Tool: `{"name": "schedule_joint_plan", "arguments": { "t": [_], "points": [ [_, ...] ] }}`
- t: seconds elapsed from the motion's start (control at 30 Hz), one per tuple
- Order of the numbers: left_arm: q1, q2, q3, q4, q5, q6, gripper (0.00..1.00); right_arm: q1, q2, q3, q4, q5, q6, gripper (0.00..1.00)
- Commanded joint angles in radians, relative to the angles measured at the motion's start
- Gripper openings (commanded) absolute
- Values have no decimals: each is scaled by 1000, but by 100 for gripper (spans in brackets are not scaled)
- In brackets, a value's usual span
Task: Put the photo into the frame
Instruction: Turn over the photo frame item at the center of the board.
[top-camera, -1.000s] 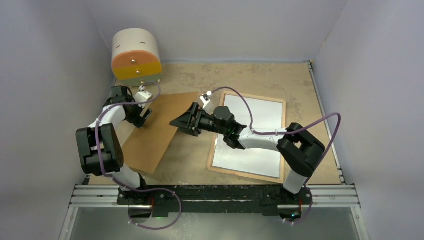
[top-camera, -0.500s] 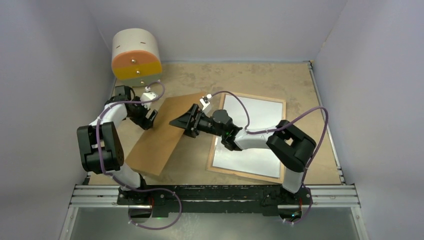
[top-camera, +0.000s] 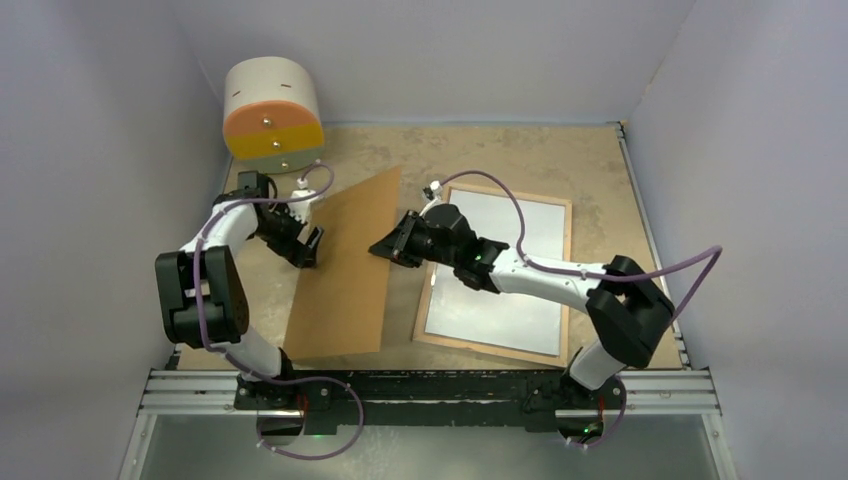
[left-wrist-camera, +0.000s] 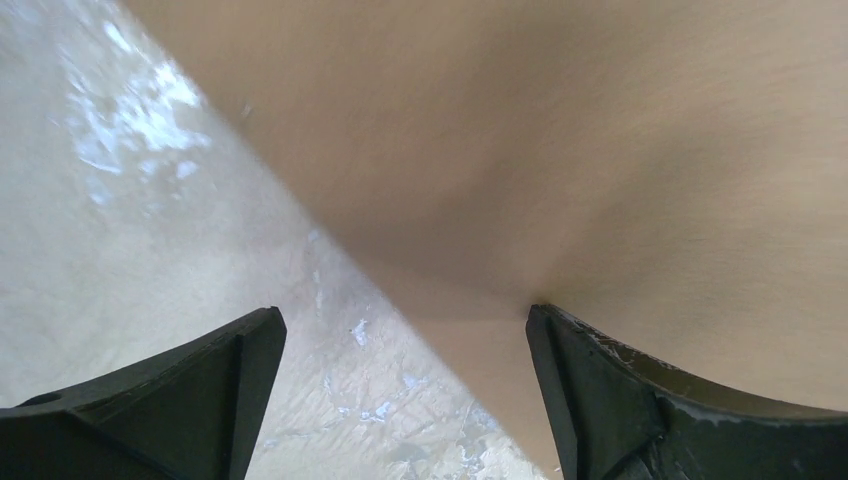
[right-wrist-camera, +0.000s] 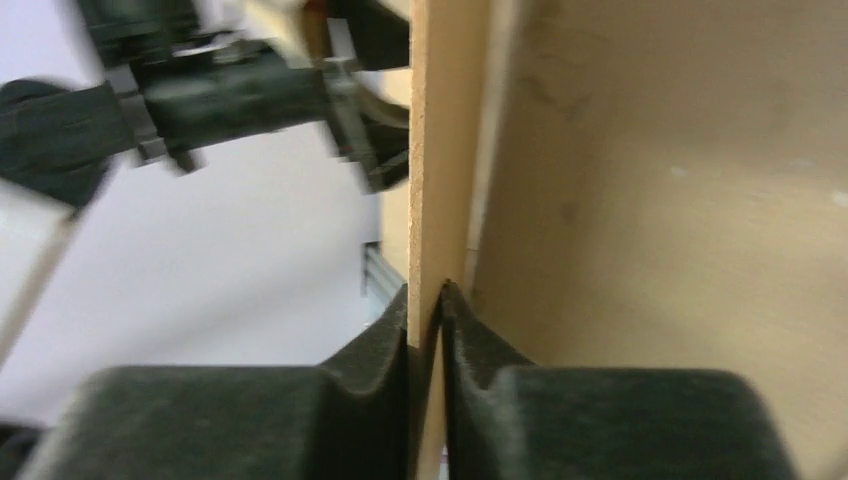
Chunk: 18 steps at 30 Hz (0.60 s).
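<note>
Overhead, right gripper (top-camera: 387, 247): you have it pinched shut on the right edge of the brown backing board (top-camera: 345, 270).
Overhead, left gripper (top-camera: 312, 245): jaws spread wide at the board's left edge, gripping nothing.
Overhead, photo (top-camera: 500, 270): it lies white side up inside the frame (top-camera: 567, 215), flat on the table (top-camera: 480, 155) to your right, and the right arm crosses over it.
Overhead, in the way: the board stands tilted between the two grippers, and a round drawer box (top-camera: 272, 110) sits at the far left corner.
Left wrist, left gripper (left-wrist-camera: 402, 312): fingers far apart and nothing between them. The backing board (left-wrist-camera: 600, 150) fills the upper right, with bare table (left-wrist-camera: 120, 250) on the left.
Right wrist, right gripper (right-wrist-camera: 427, 295): both fingertips are closed on the thin edge of the backing board (right-wrist-camera: 440, 150), seen edge-on. The left arm (right-wrist-camera: 200, 100) is blurred beyond it.
</note>
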Motion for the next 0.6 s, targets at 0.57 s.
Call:
{"name": "schedule_joint_plan", "arguments": {
  "t": [0.57],
  "points": [
    [-101, -587, 209, -224, 488, 390, 100, -364, -18, 471, -534, -54, 134, 0]
  ]
}}
